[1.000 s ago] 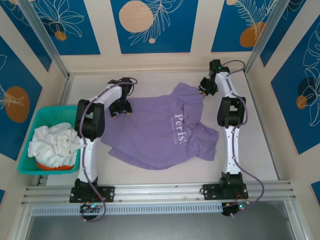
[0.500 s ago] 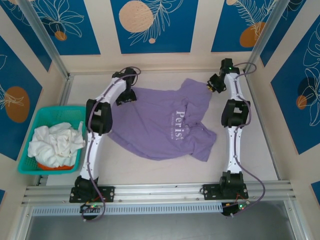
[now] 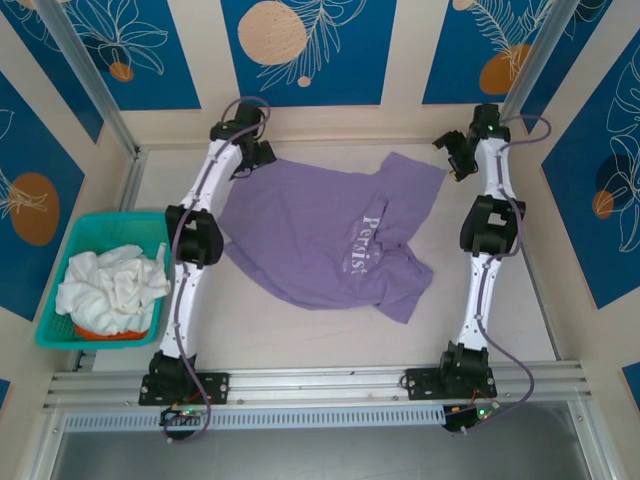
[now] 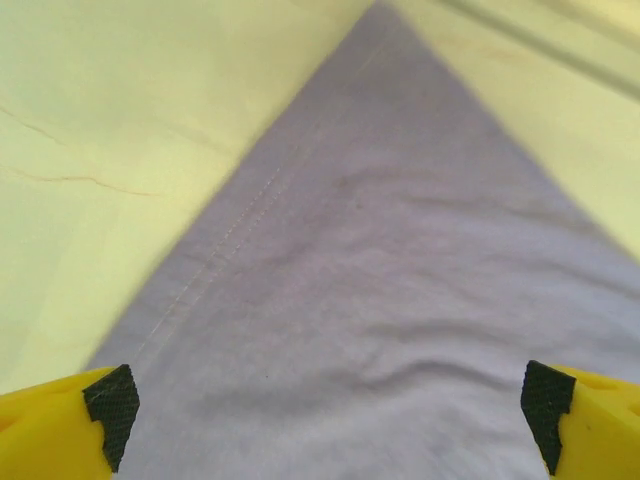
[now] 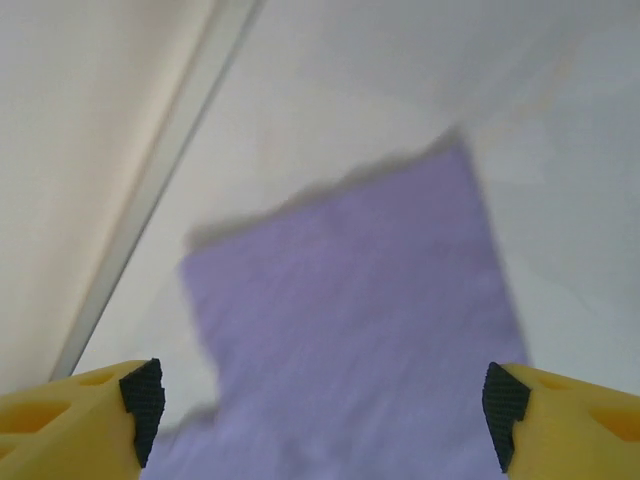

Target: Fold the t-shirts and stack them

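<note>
Lying beneath the released left hand [image 4: 328,405] and right hand [image 5: 323,408], one lavender fabric t-shirt [image 3: 320,235] spreads on the pale surface [image 3: 300,340]; one teal plastic basket [image 3: 100,218] holds white tees [image 3: 110,290].

The left arm [image 3: 180,300] and right arm [image 3: 477,300] are built alike: slim white tubular links joined by chunky black joint housings, each mounted on a black base [image 3: 172,385]. A thin lavender-grey cable [image 3: 524,378] loops along each arm. The left gripper [image 4: 328,400] and right gripper [image 5: 320,400] have bright yellow fingers [image 4: 45,430] tipped with black, finely textured pads [image 5: 143,400]
</note>
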`<state>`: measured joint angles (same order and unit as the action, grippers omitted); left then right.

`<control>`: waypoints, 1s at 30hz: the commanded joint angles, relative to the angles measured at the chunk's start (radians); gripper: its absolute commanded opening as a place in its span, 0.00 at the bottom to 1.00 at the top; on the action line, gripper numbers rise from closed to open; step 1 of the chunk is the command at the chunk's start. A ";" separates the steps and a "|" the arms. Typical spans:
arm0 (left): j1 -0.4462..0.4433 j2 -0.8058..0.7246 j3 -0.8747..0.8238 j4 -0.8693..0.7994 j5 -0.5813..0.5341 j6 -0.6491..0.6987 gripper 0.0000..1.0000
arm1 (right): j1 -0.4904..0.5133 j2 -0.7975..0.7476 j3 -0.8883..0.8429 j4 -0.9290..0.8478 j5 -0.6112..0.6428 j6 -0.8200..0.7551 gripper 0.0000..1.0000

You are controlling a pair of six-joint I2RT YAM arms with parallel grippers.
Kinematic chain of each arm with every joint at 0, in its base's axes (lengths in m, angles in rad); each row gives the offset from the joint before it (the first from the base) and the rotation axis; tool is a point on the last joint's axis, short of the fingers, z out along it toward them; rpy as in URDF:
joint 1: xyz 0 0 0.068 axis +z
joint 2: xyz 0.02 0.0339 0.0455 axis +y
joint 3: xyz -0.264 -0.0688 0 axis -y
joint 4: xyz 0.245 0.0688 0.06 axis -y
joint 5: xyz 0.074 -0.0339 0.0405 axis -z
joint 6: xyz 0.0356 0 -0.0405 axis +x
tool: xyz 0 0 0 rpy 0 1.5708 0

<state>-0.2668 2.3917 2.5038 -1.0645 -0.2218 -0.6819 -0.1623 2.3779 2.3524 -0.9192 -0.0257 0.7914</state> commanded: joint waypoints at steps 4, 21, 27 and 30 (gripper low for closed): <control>-0.007 -0.548 -0.697 0.108 0.031 -0.115 0.85 | 0.139 -0.608 -0.661 0.028 0.112 0.065 0.83; 0.080 -0.601 -1.247 0.235 0.264 -0.038 0.67 | 0.417 -1.231 -1.680 0.043 -0.152 0.379 0.52; 0.084 -0.501 -1.246 0.285 0.258 -0.048 0.59 | 0.467 -1.130 -1.686 0.095 -0.093 0.404 0.56; 0.084 -0.459 -1.242 0.309 0.272 -0.050 0.54 | 0.482 -1.068 -1.678 0.114 -0.085 0.409 0.56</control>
<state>-0.1944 1.9011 1.2476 -0.7990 0.0181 -0.7280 0.3046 1.2716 0.6693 -0.8299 -0.1192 1.1603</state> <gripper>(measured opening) 0.569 0.560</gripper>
